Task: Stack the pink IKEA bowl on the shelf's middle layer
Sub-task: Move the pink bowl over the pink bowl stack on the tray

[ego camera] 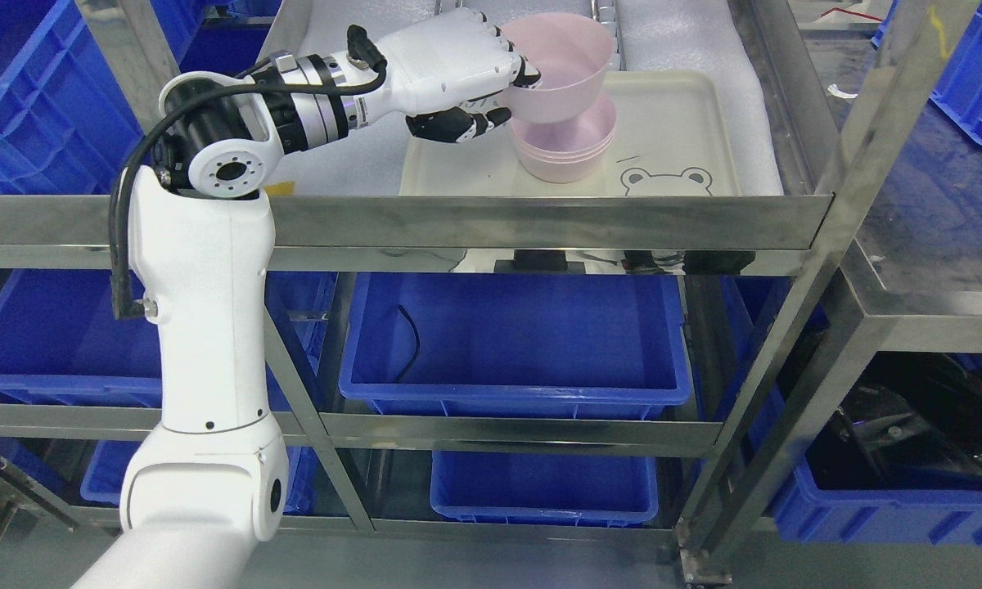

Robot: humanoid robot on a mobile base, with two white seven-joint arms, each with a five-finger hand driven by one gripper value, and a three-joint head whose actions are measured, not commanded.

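My left hand (491, 90) reaches over the shelf from the left, its white fingers curled over the near rim of a pink bowl (569, 69). That bowl is held tilted just above a stack of pink bowls (569, 151), its base over the stack's mouth. The stack stands on a cream tray (671, 123) with a bear drawing, which lies on white foam on the steel shelf level. Whether the held bowl touches the stack I cannot tell. The right arm does not show.
A steel shelf rail (540, 221) runs across in front of the tray. Below it sit blue bins (515, 343), and a smaller blue bin (544, 487) lower down. Blue crates (41, 90) stand at the left and right. A steel upright (859, 147) slants at the right.
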